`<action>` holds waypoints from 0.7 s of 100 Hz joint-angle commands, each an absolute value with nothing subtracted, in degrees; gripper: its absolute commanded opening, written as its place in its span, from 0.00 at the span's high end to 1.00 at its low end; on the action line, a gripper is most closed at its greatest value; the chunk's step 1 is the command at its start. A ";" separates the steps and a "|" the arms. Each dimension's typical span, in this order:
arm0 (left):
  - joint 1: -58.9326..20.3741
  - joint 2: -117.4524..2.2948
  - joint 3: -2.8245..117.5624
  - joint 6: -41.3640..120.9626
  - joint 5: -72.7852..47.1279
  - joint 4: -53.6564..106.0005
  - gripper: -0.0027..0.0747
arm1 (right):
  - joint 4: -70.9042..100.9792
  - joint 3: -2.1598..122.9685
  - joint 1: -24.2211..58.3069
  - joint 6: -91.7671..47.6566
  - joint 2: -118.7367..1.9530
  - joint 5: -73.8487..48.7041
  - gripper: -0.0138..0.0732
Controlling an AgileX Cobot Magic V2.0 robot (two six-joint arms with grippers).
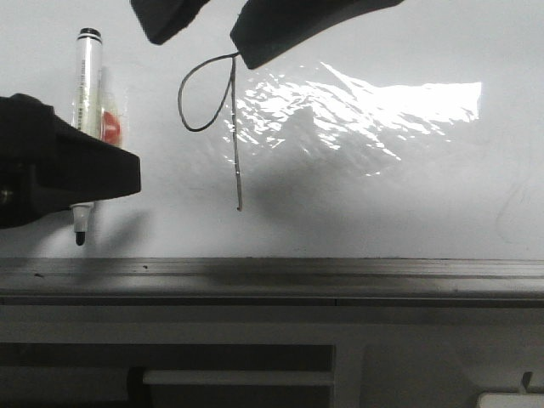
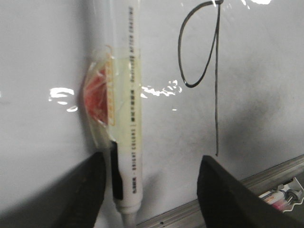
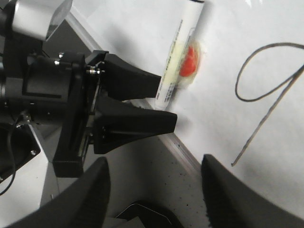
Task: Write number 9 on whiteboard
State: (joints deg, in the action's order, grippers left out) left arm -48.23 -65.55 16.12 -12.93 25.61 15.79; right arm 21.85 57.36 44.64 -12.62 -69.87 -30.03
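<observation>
The number 9 [image 1: 234, 127], a thin black loop with a long straight tail, is drawn on the whiteboard [image 1: 382, 195]; it also shows in the left wrist view [image 2: 216, 95] and the right wrist view [image 3: 266, 118]. A white marker [image 1: 88, 85] with its black tip down sits against the board to the 9's left, with clear tape and a red patch [image 2: 97, 95] beside it. My left gripper [image 1: 110, 174] is open around the marker [image 2: 127, 118], one finger close beside it and the other far off. My right gripper [image 1: 206, 51] is open and empty just above the 9's top.
A bright wrinkled glare patch [image 1: 365, 106] lies to the right of the 9. The grey metal tray edge [image 1: 340, 276] runs along the board's bottom. A small packaged item [image 2: 280, 194] lies below the tray. The left arm [image 3: 61, 104] fills part of the right wrist view.
</observation>
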 commanded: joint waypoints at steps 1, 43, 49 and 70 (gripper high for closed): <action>-47.95 -64.21 17.35 -13.26 27.09 17.88 0.39 | 21.31 59.00 44.60 -12.96 -67.90 -25.96 0.48; -47.95 -47.30 14.90 -7.54 20.75 15.64 0.41 | 19.18 45.63 44.60 -12.96 -55.11 -10.35 0.92; -47.95 -44.72 14.04 -6.53 20.61 15.64 0.49 | 18.19 41.22 44.60 -12.96 -51.63 -5.87 0.92; -47.95 -36.25 10.16 -6.13 20.58 14.59 0.99 | 14.45 26.45 44.60 -13.10 -38.61 8.43 0.92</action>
